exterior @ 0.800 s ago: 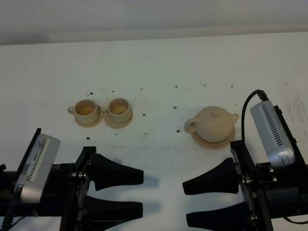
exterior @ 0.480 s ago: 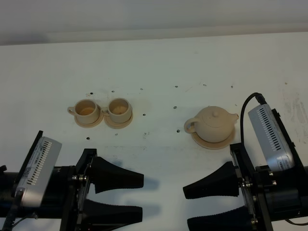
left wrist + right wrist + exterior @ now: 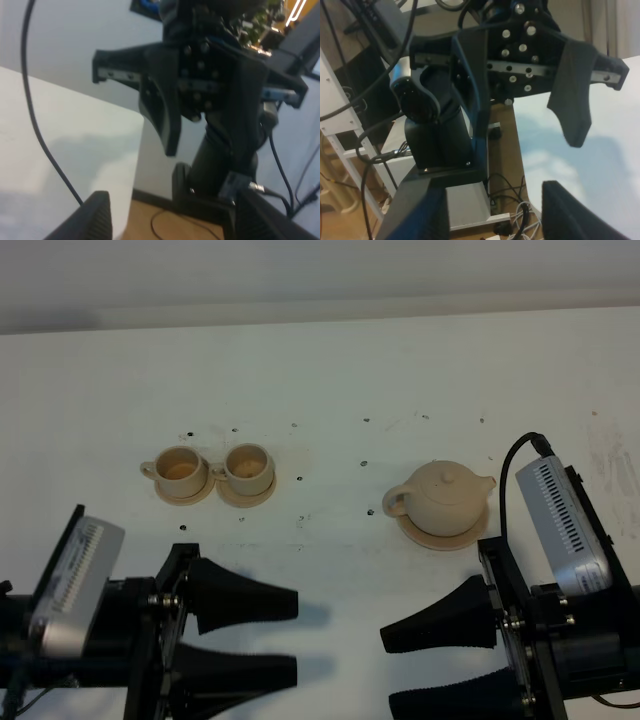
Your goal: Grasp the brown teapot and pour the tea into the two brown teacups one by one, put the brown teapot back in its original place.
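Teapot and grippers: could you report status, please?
Left gripper open, right gripper open, both empty. Brown teapot on saucer, untouched. Nothing in the way.

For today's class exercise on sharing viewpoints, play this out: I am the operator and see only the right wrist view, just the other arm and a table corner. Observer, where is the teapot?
Observer: The squat pale tan ceramic teapot sits on its wide round tan saucer, just beyond the open right fingers.
Operator: Which way does it face?
Observer: Loop handle towards the cups, spout away from them.
Operator: And the cups?
Observer: Two small pale tan ceramic teacups stand side by side, farther left, beyond the left fingers.
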### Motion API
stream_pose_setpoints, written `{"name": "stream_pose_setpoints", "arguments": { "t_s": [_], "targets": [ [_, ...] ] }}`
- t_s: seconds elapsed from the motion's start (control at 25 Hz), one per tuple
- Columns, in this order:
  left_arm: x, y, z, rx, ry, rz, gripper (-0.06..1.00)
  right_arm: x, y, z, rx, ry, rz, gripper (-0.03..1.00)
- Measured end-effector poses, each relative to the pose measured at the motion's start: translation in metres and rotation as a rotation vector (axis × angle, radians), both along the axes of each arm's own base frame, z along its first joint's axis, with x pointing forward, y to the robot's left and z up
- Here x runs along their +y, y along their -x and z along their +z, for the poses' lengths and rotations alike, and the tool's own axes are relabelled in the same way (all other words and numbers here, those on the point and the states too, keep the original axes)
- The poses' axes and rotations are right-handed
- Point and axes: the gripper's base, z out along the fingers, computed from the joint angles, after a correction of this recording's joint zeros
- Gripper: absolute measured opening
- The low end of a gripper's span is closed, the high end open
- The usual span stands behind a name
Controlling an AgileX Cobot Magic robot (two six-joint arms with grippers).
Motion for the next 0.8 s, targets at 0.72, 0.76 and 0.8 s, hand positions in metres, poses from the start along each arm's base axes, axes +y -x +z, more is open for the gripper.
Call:
{"name": "stream_pose_setpoints", "arguments": {
  "t_s": [0.72,0.76,0.8],
  "targets": [
    [0.020,-0.016,0.108,0.290,-0.583,0.223,0.51,0.003,-0.041,0.016,0.196,0.203,-0.291,0.42],
    [0.027,-0.015,0.106,0.302,-0.655,0.286,0.51,0.003,-0.046,0.019,0.196,0.223,-0.322,0.42],
    [0.034,-0.012,0.104,0.329,-0.721,0.356,0.51,0.003,-0.050,0.023,0.199,0.235,-0.350,0.42]
  ]
}}
